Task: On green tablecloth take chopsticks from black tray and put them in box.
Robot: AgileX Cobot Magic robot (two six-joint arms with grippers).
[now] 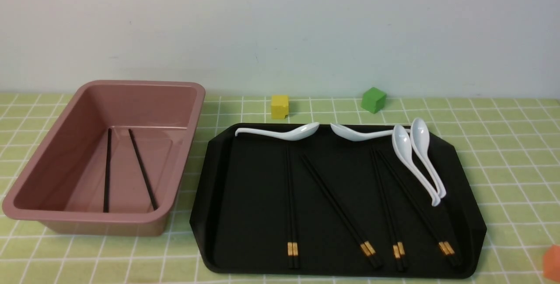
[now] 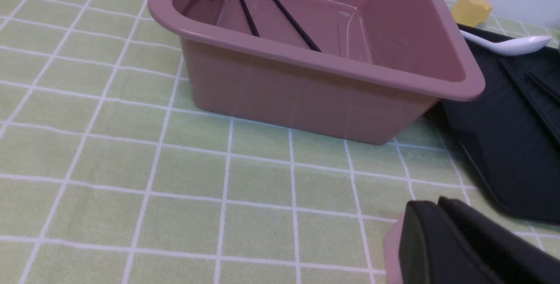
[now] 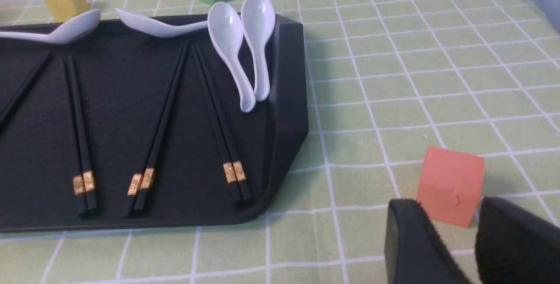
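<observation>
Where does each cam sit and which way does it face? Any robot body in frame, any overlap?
Front: between the arms, facing the wall across the box and black tray; no robot body shows.
Left wrist: low over the green tablecloth, facing the box; left gripper at the frame edge.
Right wrist: low, beside the tray, facing the spoons and orange cube; right gripper shows.
Shared: both wrist views catch the tray and yellow cube.

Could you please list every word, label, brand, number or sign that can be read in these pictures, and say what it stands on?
No readable text in any view.
Gold bands on the chopsticks in the black tray: they bear a faint pattern, too small to read.
Pink box, white spoons and coloured cubes: unmarked.
</observation>
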